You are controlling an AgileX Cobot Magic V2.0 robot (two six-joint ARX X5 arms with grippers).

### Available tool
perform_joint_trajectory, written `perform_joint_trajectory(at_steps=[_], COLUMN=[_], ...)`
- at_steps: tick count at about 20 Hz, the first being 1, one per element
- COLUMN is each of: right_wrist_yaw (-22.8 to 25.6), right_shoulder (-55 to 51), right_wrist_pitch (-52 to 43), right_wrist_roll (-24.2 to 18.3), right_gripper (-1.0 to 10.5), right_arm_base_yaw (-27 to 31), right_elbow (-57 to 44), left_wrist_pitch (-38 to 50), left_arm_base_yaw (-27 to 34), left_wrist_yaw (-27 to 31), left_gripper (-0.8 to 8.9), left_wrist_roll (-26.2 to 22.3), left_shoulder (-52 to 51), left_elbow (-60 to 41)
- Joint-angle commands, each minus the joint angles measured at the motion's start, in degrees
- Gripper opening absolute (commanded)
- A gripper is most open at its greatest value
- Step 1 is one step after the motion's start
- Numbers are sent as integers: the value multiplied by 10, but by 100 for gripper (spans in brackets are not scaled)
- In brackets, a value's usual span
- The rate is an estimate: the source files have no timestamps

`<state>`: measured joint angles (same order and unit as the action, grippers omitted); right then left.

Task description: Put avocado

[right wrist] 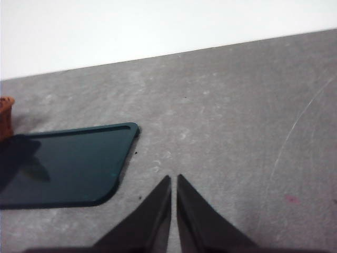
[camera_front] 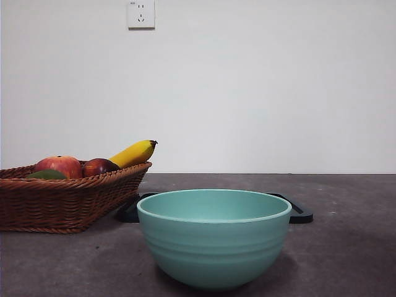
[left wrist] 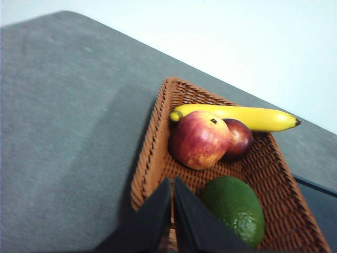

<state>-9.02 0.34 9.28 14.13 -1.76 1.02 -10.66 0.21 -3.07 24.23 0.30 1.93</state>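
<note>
Wicker holds the fruit at the left: in the brown basket (camera_front: 62,204) we see the avocado (left wrist: 235,208) at its near left end, then a red apple (camera_front: 59,166), a dark red-brown fruit (camera_front: 99,166) and a banana (camera_front: 133,153). Right of it stands a teal bowl (camera_front: 213,238) before a dark tray (right wrist: 63,166). We find the left gripper (left wrist: 172,182) hanging over the basket beside the avocado and the right gripper (right wrist: 174,179) over bare table, both with jaws closed, holding nothing.

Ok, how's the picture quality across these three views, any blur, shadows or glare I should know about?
Front view: evenly lit, sharp on the teal bowl, no glare, soft shadow beneath it. Left wrist view: slightly soft, with a broad shadow on the table beside the basket; the avocado shows only a faint sheen. Right wrist view: a dark shadow falls across the tray.
</note>
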Motion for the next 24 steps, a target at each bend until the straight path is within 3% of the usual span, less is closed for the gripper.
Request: perform_joint_trajectory(at_steps=[1,11,14,24], right_wrist_yaw=[-2,-9,-36,-174], right_shoulder=[-1,50,98,297], right_wrist_pitch=[8,77,117,292], right_wrist_roll=[46,51,41,-54], right_gripper=[10,10,10,10], right_arm_base_yaw=[1,0,0,-10], right_elbow=[18,136,192,395], left_wrist_pitch=[-38,-119,-161,-308], left_arm_base_yaw=[1,1,1,-1], left_wrist_yaw=[-14,-46,-70,-200], left_gripper=[9,9,9,9], left_wrist_roll=[25,17,-10,-117], left_shoulder=[1,68,108,256], left_elbow=[21,139,188,340])
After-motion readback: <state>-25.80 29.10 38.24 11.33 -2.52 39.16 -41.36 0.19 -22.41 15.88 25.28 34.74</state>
